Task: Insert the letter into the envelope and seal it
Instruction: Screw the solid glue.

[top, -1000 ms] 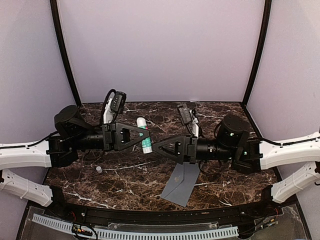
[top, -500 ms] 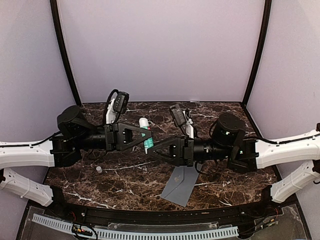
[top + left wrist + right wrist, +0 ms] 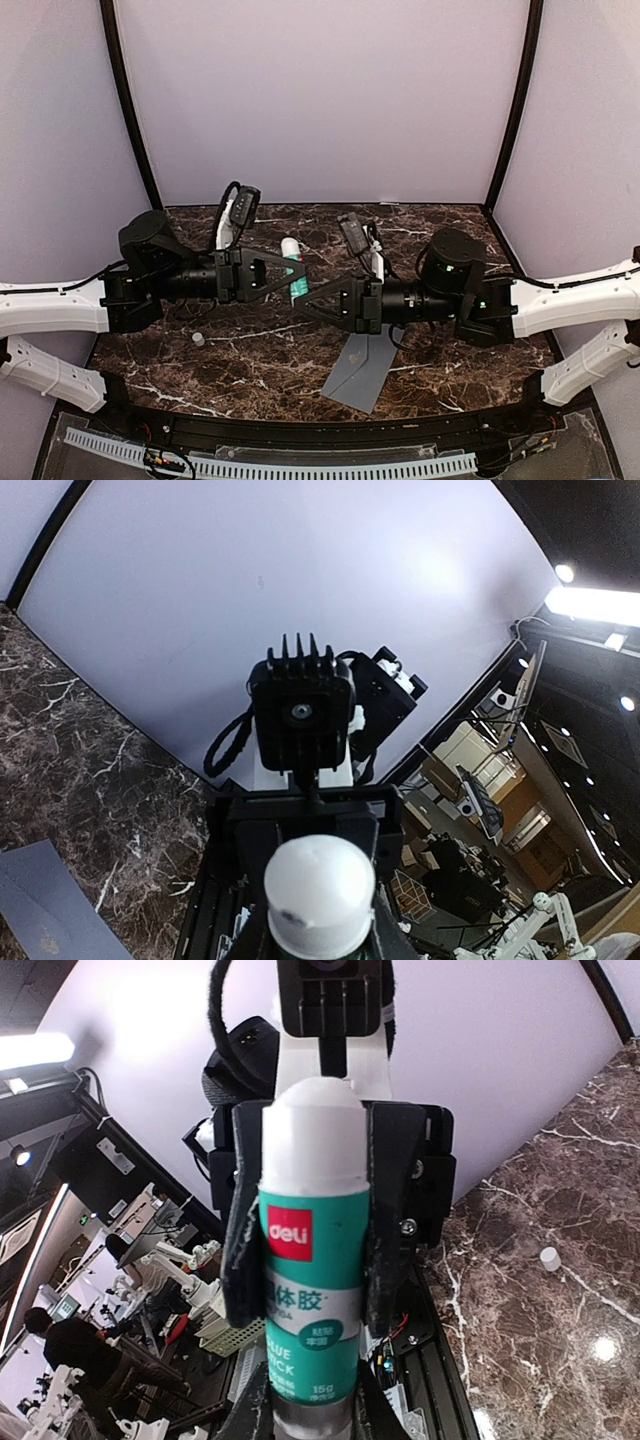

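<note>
A: So, what is different now from one second ago?

B: The right gripper has travelled toward the left of the top view and now stands just at the lower part of the glue stick. Its jaws have drawn together. The left gripper has shifted only a little. Its fingers press the green body of the stick from both sides, and the stick is upright with the white cap on top.

A: And what does this mean for the task?

B: I think it is the sealing step. Two grippers at one stick looks like preparing the glue. The envelope lies flat on the marble table, in the lower centre of the top view, with no gripper on it.

A: What can you not see?

B: The right gripper's own fingers are cut off by the bottom edge of its wrist view, but they already pinch the stick. The right arm covers the upper part of the envelope. The letter I do not find anywhere; perhaps it is inside, but this is only a guess. A small white object lies at the left of the table, too small to name.
</note>
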